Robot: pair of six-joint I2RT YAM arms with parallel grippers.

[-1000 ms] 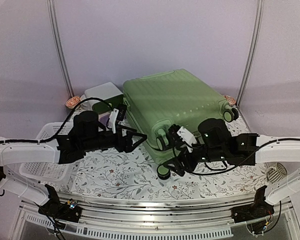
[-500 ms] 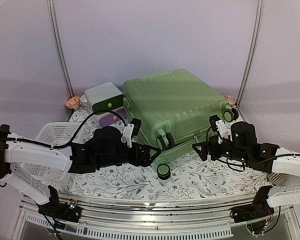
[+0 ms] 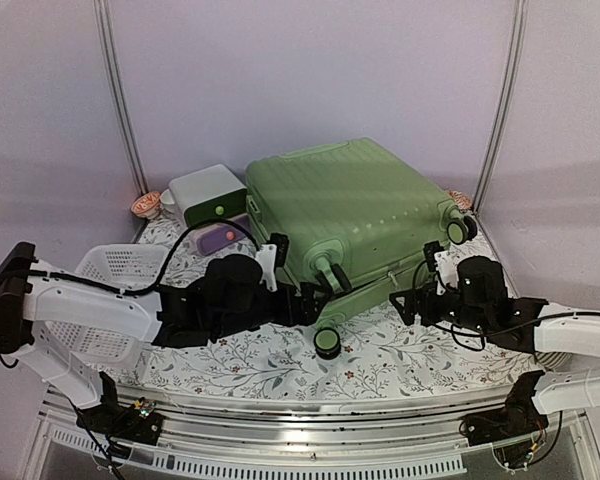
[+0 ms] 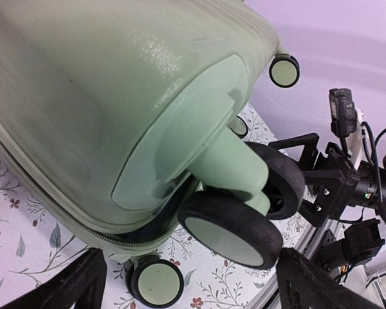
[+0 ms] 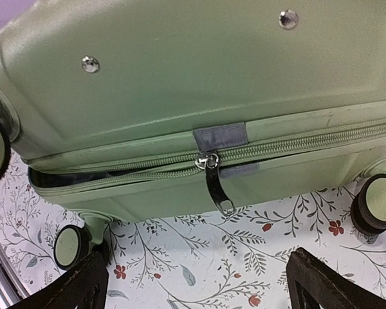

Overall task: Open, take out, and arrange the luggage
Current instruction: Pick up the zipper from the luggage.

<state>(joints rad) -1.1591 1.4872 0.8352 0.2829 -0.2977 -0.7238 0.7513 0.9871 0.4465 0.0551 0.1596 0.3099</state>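
The light-green luggage (image 3: 350, 205) lies flat at the back middle of the table, wheels toward me. My left gripper (image 3: 315, 298) is open at its near left corner. In the left wrist view the gripper (image 4: 193, 290) has two black-rimmed wheels (image 4: 228, 228) just ahead of its gap and a lower wheel (image 4: 156, 283) on the table, and holds nothing. My right gripper (image 3: 405, 298) is open, facing the front edge. In the right wrist view the gripper (image 5: 199, 286) sits below the dark zipper pull (image 5: 217, 185). The zip gapes left of the pull and is closed to its right.
A white perforated basket (image 3: 105, 270) sits at the left under my left arm. A white-and-green drawer box (image 3: 208, 192) stands behind it, with a purple thing (image 3: 220, 238) in front. Small pinkish things (image 3: 145, 205) lie in the back corners. The tablecloth (image 3: 420, 350) is floral.
My left arm has reached right, up to the luggage's near wheels. My right arm has drawn back to the right, away from those wheels, and now faces the zipper edge.
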